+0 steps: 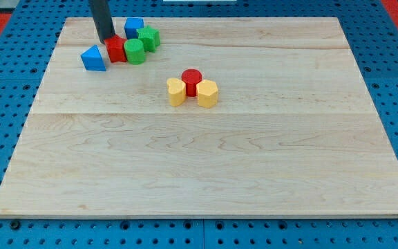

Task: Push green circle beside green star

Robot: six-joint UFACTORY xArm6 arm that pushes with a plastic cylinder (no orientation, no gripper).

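The green circle (pixel 135 51) sits near the view's top left on the wooden board, touching the green star (pixel 148 38) at its upper right. A red block (pixel 117 50) touches the circle's left side. My tip (pixel 106 40) is at the red block's upper left edge, about touching it, left of both green blocks. A blue block (pixel 134 28) stands just above the green circle, left of the star.
A blue triangular block (pixel 94 59) lies left of the red block. Near the board's middle stands a cluster: a red cylinder (pixel 191 80) with a yellow block (pixel 177 91) on its left and a yellow block (pixel 207 93) on its right. The board (pixel 206 166) edges drop to a blue pegboard.
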